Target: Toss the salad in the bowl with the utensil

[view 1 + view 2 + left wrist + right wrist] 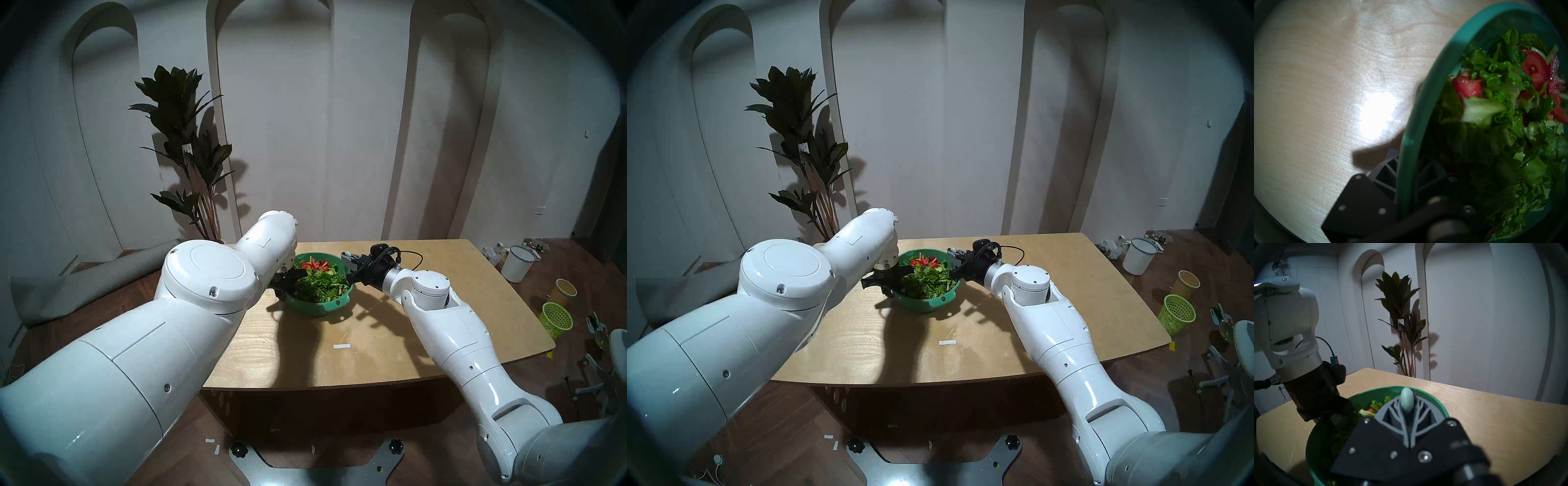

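Note:
The green bowl (305, 305) stands at the middle of the wooden table, full of salad (320, 281): chopped lettuce with red tomato pieces at the far side. My left gripper (285, 281) is shut on the bowl's left rim. In the left wrist view the rim (1407, 118) runs between the two fingers (1388, 162). My right gripper (349, 263) hovers over the bowl's right rim, shut on the pale mint spoon (346, 253). Only the spoon's rounded end (1407, 400) pokes out between the grey fingers; the rest is hidden.
A small white label (341, 346) lies on the table (441, 258) in front of the bowl. A potted plant (190, 135) stands behind the table's left corner. On the floor to the right are a white bucket (517, 268), a yellow cup (565, 290) and a lime mesh basket (556, 319).

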